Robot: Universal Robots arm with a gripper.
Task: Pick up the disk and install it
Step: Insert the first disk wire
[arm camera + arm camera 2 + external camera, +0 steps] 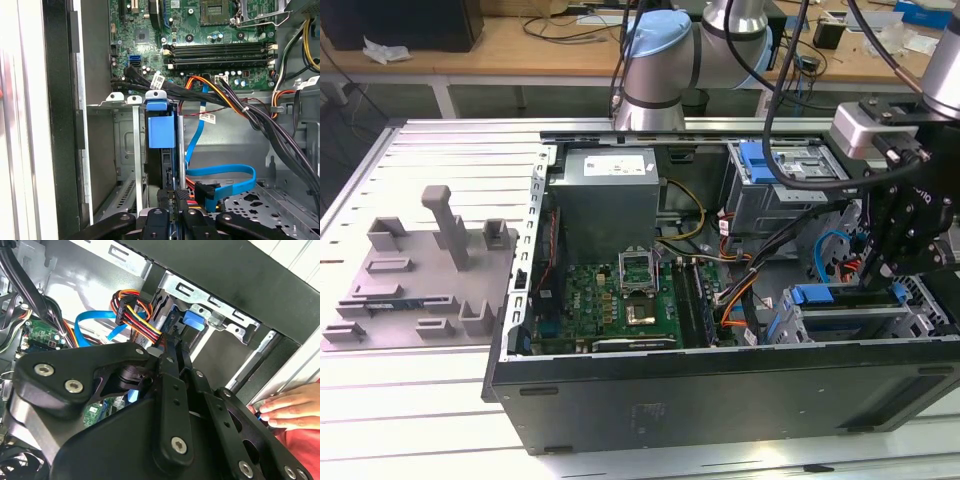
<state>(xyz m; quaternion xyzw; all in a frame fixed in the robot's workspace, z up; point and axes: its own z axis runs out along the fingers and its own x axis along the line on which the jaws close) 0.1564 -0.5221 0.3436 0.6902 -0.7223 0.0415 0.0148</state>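
Closest is the gripper (170, 200), its fingers narrow and apparently pinching the outer end of the disk (161, 131). The disk stands on edge inside the cage (125, 150), in the case's (720, 390) near corner on the exterior view's right, with its blue bracket deep in the slot. Picking up looks done, and the disk seems nearly or fully seated. Whether it has latched, I cannot tell. A blue cable (220, 172) lies just beside it. A person's hand (287, 407) rests at the case's edge.

One computer case (720, 400), one disk (161, 132), one grey fixture plate (410, 285), two arms (660, 70).
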